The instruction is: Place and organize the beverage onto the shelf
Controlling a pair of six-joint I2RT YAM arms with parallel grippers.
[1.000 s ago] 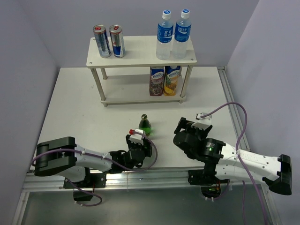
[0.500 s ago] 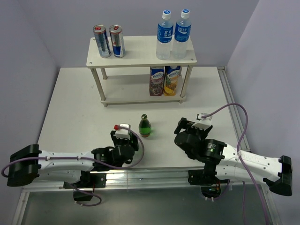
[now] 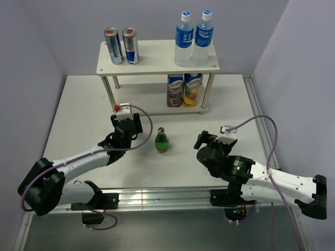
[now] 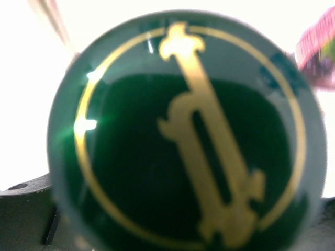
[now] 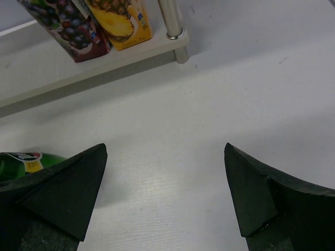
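Note:
A small green glass bottle (image 3: 162, 140) stands upright on the white table in front of the shelf (image 3: 157, 61). My left gripper (image 3: 140, 135) is just left of the bottle and points past it toward the shelf; its jaws are spread and hold a dark green drink container. In the left wrist view the held container fills the frame, blurred, with a gold emblem, and hides the fingers. My right gripper (image 3: 205, 141) is open and empty to the right of the bottle, well above the table (image 5: 165, 188). The bottle's edge shows at the left of the right wrist view (image 5: 21, 161).
Two cans (image 3: 121, 46) and two water bottles (image 3: 193, 39) stand on the shelf's top board. Two juice cartons (image 3: 183, 90) stand at the right end of the lower board (image 3: 141, 107); they also show in the right wrist view (image 5: 89, 21). Grey walls enclose the table.
My left arm has swung from in front of the bottle round to its left side and stretched out. The bottle and the right arm have stayed put.

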